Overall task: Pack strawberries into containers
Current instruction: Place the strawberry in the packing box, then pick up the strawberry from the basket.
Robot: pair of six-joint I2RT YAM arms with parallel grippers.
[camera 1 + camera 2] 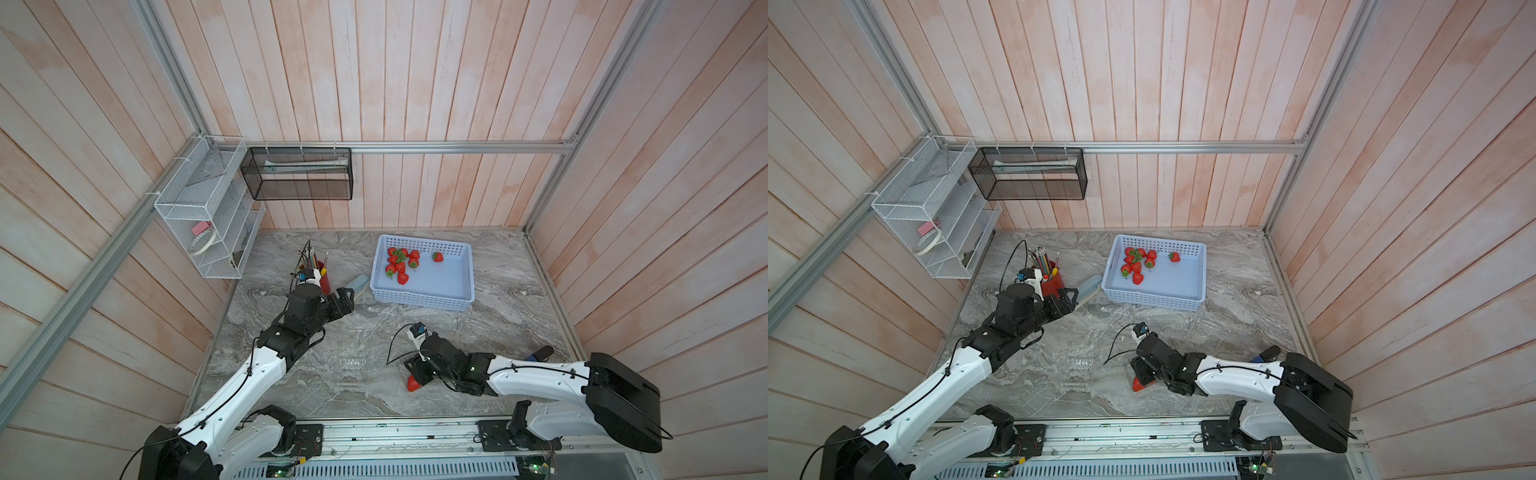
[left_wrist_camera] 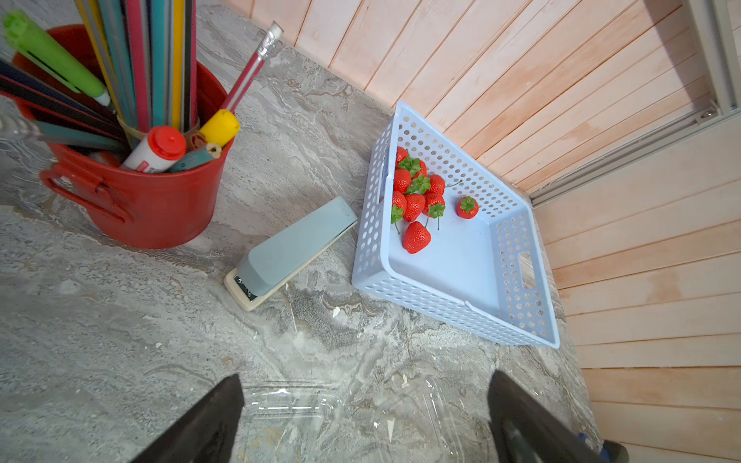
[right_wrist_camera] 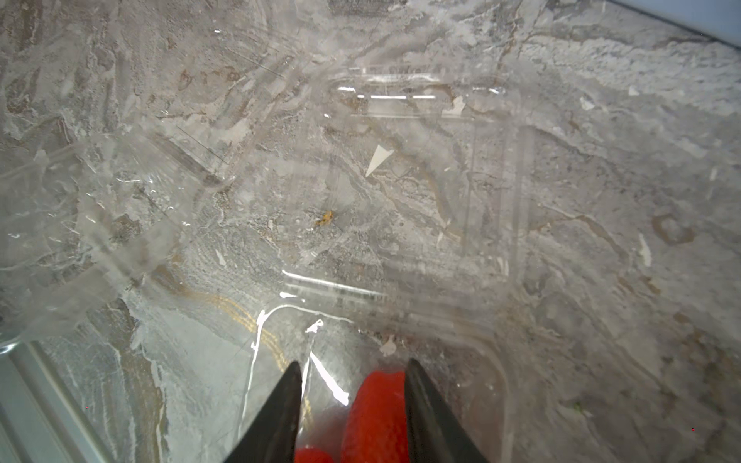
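Because the right claw (image 3: 353, 362) stands half open near the front of the table (image 1: 519, 332), with a berry (image 3: 375, 409) against one finger and a gap to the other, nothing looks clamped. Lifting away could snag the thin clear box (image 3: 296, 308) whose rim glints between the jaws, and tip it. Beyond, an empty box (image 2: 288, 405) lies under the left claw (image 2: 365, 375), spread wide and holding nothing. Farther off, berries (image 1: 401, 266) cluster in the basket (image 1: 424, 299); a reach there could clip the stapler (image 2: 288, 252).

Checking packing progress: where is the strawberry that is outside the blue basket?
The strawberry sits near the table's front edge in both top views, at the right gripper, far from the basket.
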